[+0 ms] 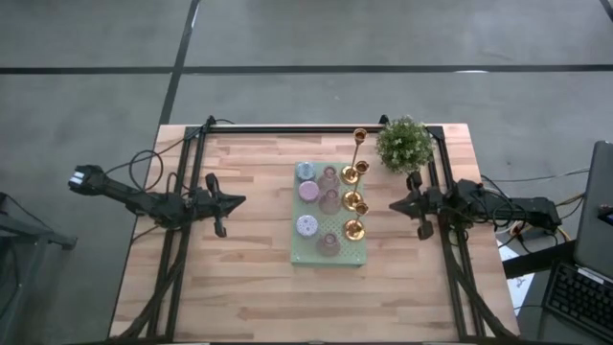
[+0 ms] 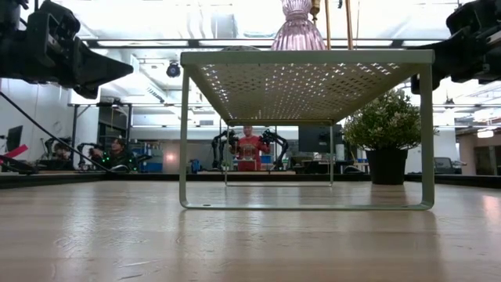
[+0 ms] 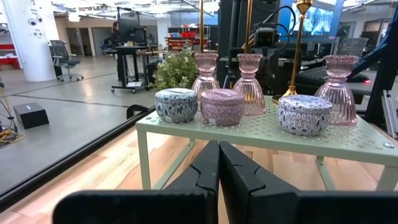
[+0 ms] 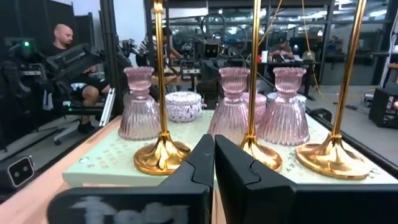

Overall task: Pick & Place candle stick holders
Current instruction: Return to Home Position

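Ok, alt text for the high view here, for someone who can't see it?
A pale green perforated shelf stands at the middle of a wooden table, carrying three patterned tins, pink glass holders and gold candlesticks in rows. The left hand and right hand sit empty either side, pointing at it; a potted plant stands near the right arm.

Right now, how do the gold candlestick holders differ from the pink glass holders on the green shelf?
The gold candlestick holders are shiny metal with tall thin stems on round bases; the pink glass holders are short, ribbed, translucent. The gold ones line the green perforated shelf's edge nearest the right gripper; the pink ones fill its middle row. All stand upright.
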Controlling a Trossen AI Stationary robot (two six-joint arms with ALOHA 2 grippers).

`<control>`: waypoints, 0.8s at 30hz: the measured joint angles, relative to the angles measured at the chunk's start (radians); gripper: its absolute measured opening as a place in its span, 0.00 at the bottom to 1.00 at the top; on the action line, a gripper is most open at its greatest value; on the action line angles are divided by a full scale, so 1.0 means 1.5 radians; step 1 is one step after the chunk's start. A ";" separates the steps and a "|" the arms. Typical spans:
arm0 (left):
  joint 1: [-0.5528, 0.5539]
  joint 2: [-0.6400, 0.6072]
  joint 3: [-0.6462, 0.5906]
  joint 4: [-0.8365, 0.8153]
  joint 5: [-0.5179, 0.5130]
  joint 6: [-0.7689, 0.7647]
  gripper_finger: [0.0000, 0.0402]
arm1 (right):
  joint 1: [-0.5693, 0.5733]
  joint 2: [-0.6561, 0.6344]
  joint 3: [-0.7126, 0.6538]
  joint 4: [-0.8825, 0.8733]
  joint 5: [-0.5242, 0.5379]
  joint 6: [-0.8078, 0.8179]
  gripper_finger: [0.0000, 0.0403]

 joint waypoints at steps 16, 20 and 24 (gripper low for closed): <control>0.000 0.000 0.000 -0.007 0.000 0.000 0.03 | 0.000 0.004 0.000 -0.006 0.002 0.002 0.02; 0.000 0.000 0.000 -0.007 0.000 0.000 0.03 | 0.000 0.005 0.000 -0.006 0.002 0.002 0.02; 0.000 0.000 0.000 -0.007 0.000 0.000 0.03 | 0.000 0.005 0.000 -0.006 0.002 0.002 0.02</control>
